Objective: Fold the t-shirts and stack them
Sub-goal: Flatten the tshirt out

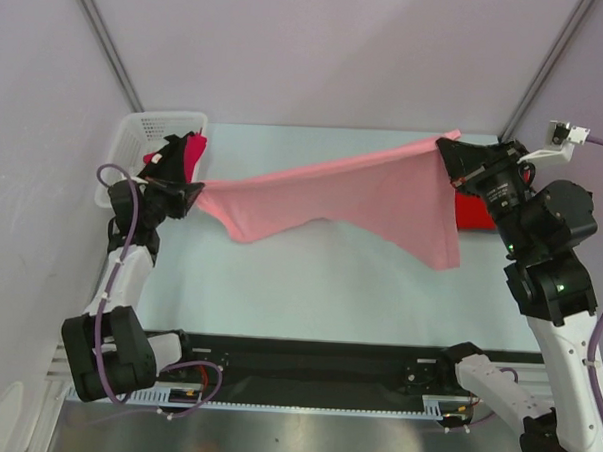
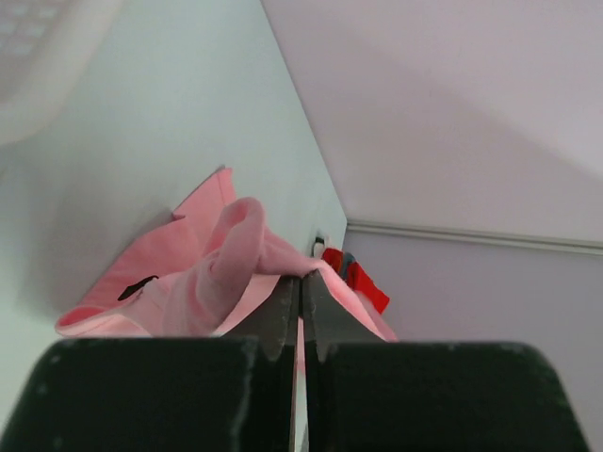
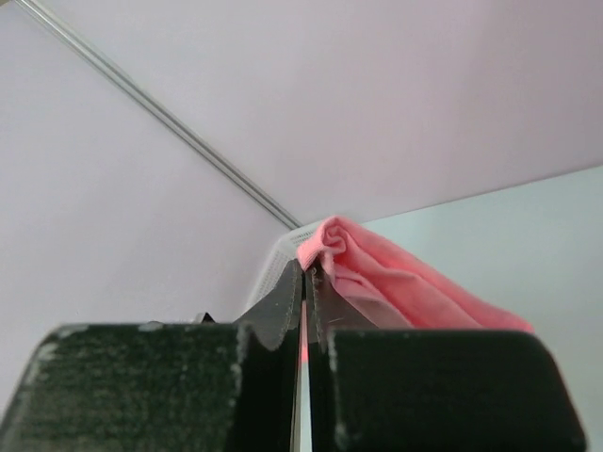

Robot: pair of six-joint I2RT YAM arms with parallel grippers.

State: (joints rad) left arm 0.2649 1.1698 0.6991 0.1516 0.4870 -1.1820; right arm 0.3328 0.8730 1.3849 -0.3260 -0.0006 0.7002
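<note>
1. You had the left gripper [image 1: 195, 194] pressed together on one end of the salmon-pink t-shirt [image 1: 353, 193]. In the left wrist view, the cloth bunched out just past the closed fingers.
2. You had the right gripper [image 1: 448, 150] clamped in the same way on the opposite end of that shirt. In the right wrist view, a fold of pink cloth showed at its fingertips.
3. The shirt hung stretched between the two grippers, raised off the table [image 1: 309, 286]. Its lower edge sagged in two lobes, the larger one below the right gripper.
4. A red t-shirt [image 1: 191, 158] sat in the white lattice basket [image 1: 154, 129] at the far left corner of the table, just behind the left gripper.
5. A second red t-shirt [image 1: 474, 214] lay on the table at the far right. It was partly hidden by the pink cloth and the right arm.
</note>
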